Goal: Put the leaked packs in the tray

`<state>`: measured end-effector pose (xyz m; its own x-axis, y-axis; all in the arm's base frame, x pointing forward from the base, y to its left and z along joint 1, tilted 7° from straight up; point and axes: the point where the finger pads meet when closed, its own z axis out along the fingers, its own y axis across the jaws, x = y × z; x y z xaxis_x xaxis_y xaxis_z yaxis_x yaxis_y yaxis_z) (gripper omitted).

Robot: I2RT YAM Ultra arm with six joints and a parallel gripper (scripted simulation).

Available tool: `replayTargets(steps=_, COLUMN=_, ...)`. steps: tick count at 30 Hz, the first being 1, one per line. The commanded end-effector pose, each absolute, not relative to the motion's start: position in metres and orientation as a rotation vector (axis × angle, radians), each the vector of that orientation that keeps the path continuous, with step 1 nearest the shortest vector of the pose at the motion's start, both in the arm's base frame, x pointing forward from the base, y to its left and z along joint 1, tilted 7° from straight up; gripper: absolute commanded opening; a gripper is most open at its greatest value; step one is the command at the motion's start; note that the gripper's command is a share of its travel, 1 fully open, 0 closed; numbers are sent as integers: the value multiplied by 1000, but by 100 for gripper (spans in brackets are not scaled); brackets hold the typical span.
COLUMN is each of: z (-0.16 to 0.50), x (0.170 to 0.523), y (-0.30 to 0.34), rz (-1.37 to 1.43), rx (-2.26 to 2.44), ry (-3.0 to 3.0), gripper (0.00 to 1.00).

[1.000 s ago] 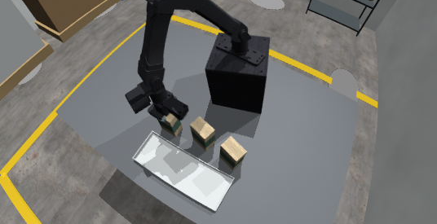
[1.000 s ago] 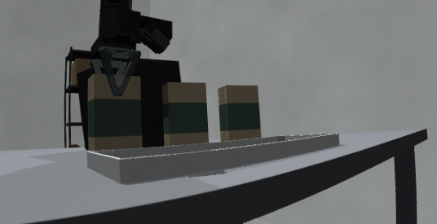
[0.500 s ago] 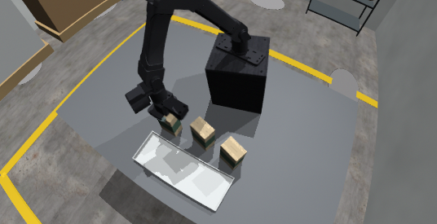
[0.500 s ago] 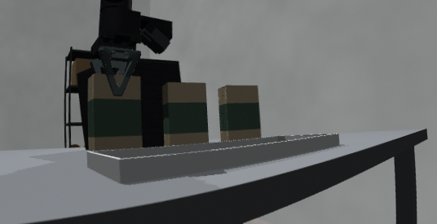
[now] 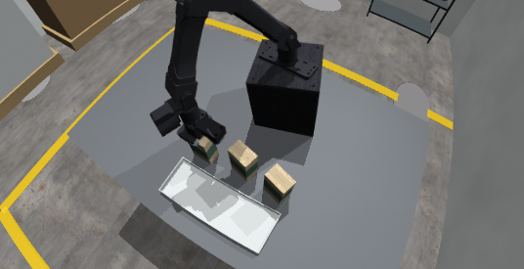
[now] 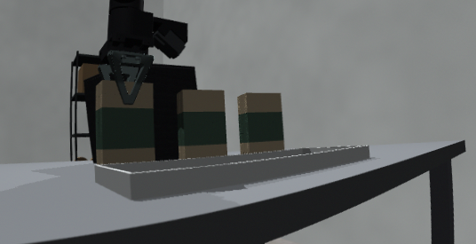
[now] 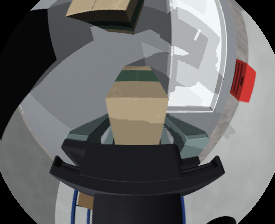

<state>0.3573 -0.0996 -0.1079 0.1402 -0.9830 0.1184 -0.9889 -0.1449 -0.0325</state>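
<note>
Here the gripper (image 6: pixel 125 89) is clamped from above on the top of the left coffee pack (image 6: pixel 124 127), pressing its two broad faces, presumably to feel for softness. That pack stands on the table (image 5: pixel 362 179) just behind the tray (image 5: pixel 172 177), left of the middle pack (image 5: pixel 242 158) and right pack (image 5: pixel 280 182).

Hard, directional light falls from above; the grey tabletop (image 5: pixel 371 179) carries broad, hard-edged shadows spreading from the black arm and its black cube pedestal (image 5: pixel 313 115). Just beyond the end effector (image 5: pixel 202 142), the shallow white rectangular tray (image 5: pixel 168 183) glares brightly from overhead. Side on, the room is dim and the black arm reads almost as a silhouette. The wrist view bulges like a fisheye, black around its rim.
</note>
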Motion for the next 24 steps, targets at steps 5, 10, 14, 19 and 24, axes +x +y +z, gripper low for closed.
replayTargets(steps=5, z=-99, x=362, y=-101, rz=197, rx=2340, ry=-2036, gripper=26)
replayTargets(steps=10, z=-99, x=362, y=-101, rz=197, rx=2340, ry=-2036, gripper=79)
replayTargets(steps=14, z=-99, x=362, y=-101, rz=197, rx=2340, ry=-2036, gripper=79)
replayTargets(steps=19, z=-99, x=362, y=-101, rz=197, rx=2340, ry=-2036, gripper=79)
replayTargets(steps=24, z=-99, x=362, y=-101, rz=197, rx=2340, ry=-2036, gripper=79)
